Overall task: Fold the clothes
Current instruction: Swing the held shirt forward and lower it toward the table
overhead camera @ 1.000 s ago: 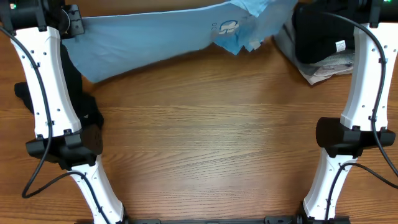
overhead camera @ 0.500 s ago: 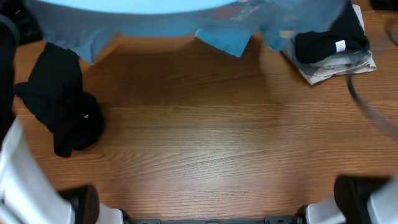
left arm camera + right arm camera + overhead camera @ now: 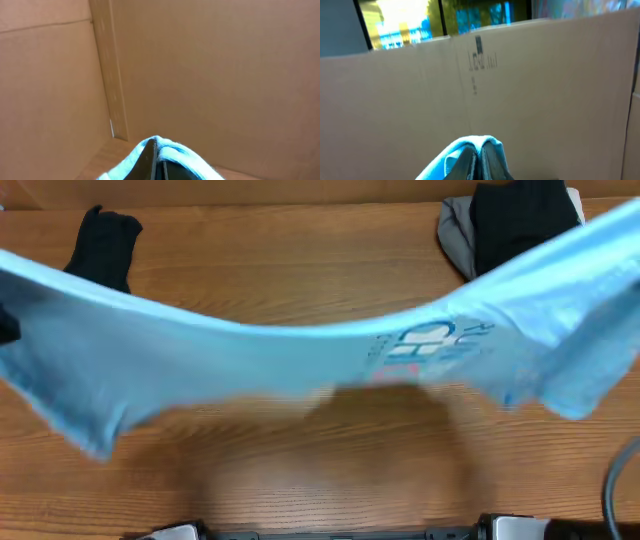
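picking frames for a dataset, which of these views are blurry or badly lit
Overhead: the light blue T-shirt is smeared, its lettering barely readable, casting a soft shadow on the table; the black garment at top left looks sharper. Left wrist: evenly lit, slightly soft, left gripper shut on the shirt. Right wrist: windows at top blown out, right gripper shut on the shirt.
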